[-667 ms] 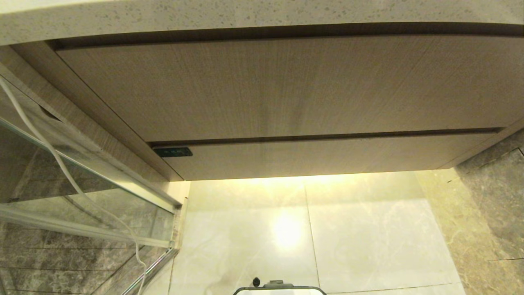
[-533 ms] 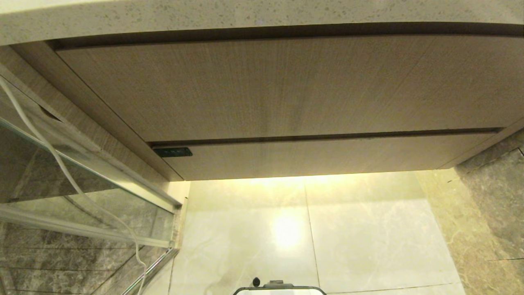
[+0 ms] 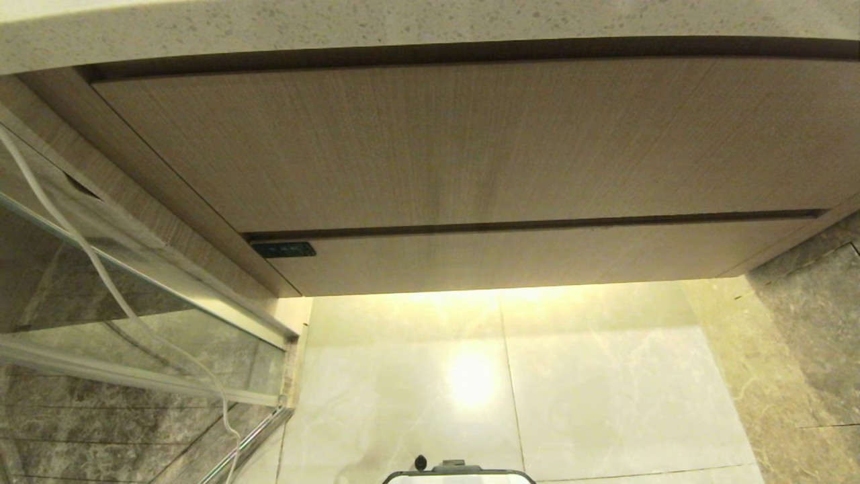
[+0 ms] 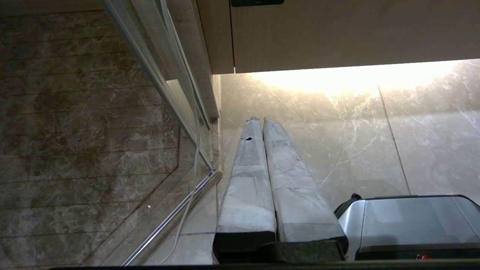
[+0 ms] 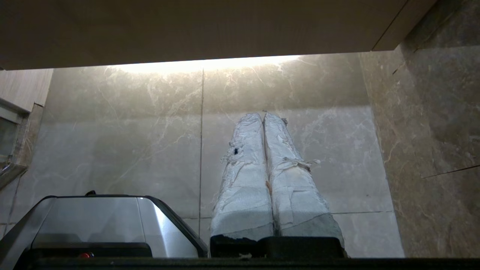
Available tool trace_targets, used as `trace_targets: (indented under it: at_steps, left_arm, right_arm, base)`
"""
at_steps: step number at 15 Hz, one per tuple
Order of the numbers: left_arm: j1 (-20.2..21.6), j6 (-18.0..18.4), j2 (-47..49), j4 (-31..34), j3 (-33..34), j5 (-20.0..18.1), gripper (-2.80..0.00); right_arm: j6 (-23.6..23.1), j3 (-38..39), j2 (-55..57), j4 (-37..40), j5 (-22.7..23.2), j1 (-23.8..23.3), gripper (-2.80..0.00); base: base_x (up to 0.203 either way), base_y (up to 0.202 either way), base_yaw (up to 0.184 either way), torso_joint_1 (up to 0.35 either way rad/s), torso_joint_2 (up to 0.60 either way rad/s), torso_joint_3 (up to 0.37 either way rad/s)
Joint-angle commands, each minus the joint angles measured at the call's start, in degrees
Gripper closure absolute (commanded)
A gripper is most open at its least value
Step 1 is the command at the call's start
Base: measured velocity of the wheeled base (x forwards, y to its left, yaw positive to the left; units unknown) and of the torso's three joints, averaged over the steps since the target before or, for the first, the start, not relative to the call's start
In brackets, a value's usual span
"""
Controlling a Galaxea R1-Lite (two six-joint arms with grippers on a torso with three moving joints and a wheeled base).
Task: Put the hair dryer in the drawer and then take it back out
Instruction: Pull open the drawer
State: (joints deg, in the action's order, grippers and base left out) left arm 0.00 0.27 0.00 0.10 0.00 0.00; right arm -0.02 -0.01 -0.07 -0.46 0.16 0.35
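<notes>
The drawer shows only as its narrow wood-grain strip front [image 3: 537, 259], pushed in flush below the taller front panel [image 3: 457, 148] of the vanity. The hair dryer is out of view. Neither arm appears in the head view. My left gripper [image 4: 258, 120] hangs low over the pale marble floor in front of the vanity's left corner, shut, with nothing between its wrapped fingers. My right gripper [image 5: 263, 114] hangs the same way nearer the right wall, also shut and holding nothing.
A speckled stone countertop [image 3: 403, 27] overhangs the panel. A small dark control plate [image 3: 283, 250] sits at the strip's left end. A glass shower screen [image 3: 134, 323] with a loose white cable [image 3: 101, 269] stands left. A dark marble wall [image 3: 806, 323] stands right. My base [image 3: 457, 476] pokes in below.
</notes>
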Motion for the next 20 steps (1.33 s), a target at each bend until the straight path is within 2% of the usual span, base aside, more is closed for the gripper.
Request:
trace_targets:
  at_steps: [1, 3, 5, 7, 11, 12, 16, 19, 20]
  left_arm:
    - [0.00, 0.00, 0.00, -0.01, 0.05, 0.00, 0.00]
    - [0.00, 0.00, 0.00, -0.01, 0.05, 0.00, 0.00]
    - [0.00, 0.00, 0.00, -0.01, 0.00, 0.00, 0.00]
    - [0.00, 0.00, 0.00, -0.01, 0.09, 0.00, 0.00]
    - [0.00, 0.00, -0.06, -0.01, 0.00, 0.00, 0.00]
    - [0.00, 0.00, 0.00, -0.01, 0.00, 0.00, 0.00]
    - [0.00, 0.00, 0.00, -0.01, 0.02, 0.00, 0.00]
    - [0.00, 0.00, -0.04, -0.01, 0.00, 0.00, 0.00]
    - [0.00, 0.00, 0.00, -0.01, 0.09, 0.00, 0.00]
  right_arm:
    - [0.01, -2.82, 0.09, 0.58, 0.91, 0.07, 0.00]
    - [0.07, -12.46, 2.61, 4.27, 2.39, 0.06, 0.00]
    - [0.03, -25.12, 10.05, 12.86, 2.86, 0.05, 0.00]
    - [-0.07, -34.51, 20.38, 21.19, 3.40, 0.15, 0.00]
    - [-1.88, -43.92, 36.52, 28.95, 7.70, 1.07, 0.00]
    - [-4.52, -44.61, 40.72, 29.43, 7.96, 1.21, 0.00]
    - [-21.02, -46.25, 54.74, 30.59, 8.29, 1.51, 0.00]
    - [-24.66, -45.78, 61.19, 30.28, 7.69, 2.07, 0.00]
    - [-26.48, -46.07, 63.01, 30.16, 5.95, 2.38, 0.00]
  base:
    - [0.000, 0.000, 0.000, 0.000, 0.00, 0.000]
    - [0.000, 0.000, 0.000, 0.000, 0.00, 0.000]
    - [0.000, 0.000, 0.000, 0.000, 0.00, 0.000]
    - [0.000, 0.000, 0.000, 0.000, 0.00, 0.000]
    - [0.000, 0.000, 0.000, 0.000, 0.00, 0.000]
    - [0.000, 0.000, 0.000, 0.000, 0.00, 0.000]
    - [0.000, 0.000, 0.000, 0.000, 0.00, 0.000]
    - [0.000, 0.000, 0.000, 0.000, 0.00, 0.000]
    - [0.000, 0.000, 0.000, 0.000, 0.00, 0.000]
